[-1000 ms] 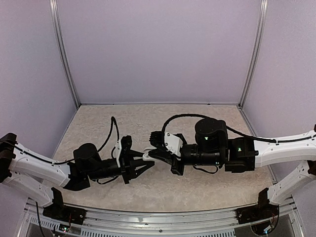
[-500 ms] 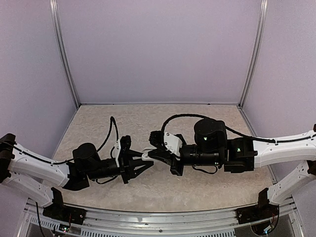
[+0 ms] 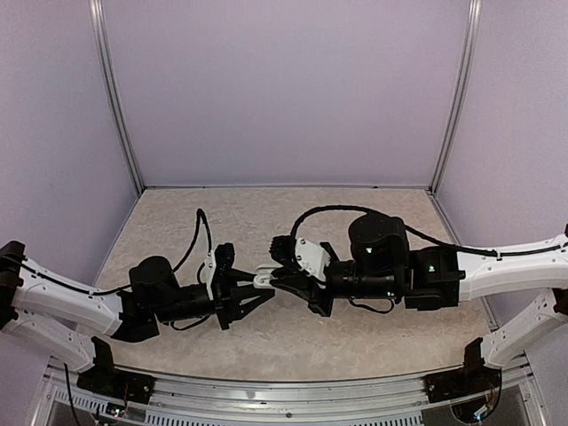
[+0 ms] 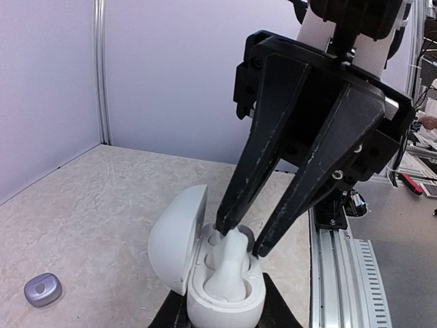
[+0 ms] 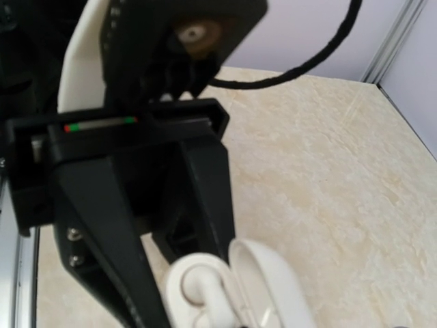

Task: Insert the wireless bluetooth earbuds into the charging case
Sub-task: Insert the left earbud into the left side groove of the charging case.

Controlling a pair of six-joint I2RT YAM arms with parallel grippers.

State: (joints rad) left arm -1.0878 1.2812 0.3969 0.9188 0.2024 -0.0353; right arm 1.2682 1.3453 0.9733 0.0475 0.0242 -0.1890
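Observation:
My left gripper (image 3: 257, 286) is shut on the base of a white charging case (image 4: 225, 295), holding it above the table with its lid (image 4: 176, 237) swung open to the left. My right gripper (image 4: 243, 239) comes down from above and is opening around a cream-white earbud (image 4: 231, 268). The earbud's lower end sits in a well of the case. The open case (image 5: 268, 290) and the earbud (image 5: 203, 292) also show in the right wrist view. The other earbuds are out of view.
A small grey-purple pebble-shaped object (image 4: 42, 290) lies on the beige table (image 3: 355, 222) to the left of the case. Pale walls enclose the back and sides. A metal rail (image 4: 341, 266) runs along the near edge.
Both grippers have stayed together at the case and shifted very slightly left. The right wrist has tilted a little. The left grip has not changed, but the right gripper has begun to open.

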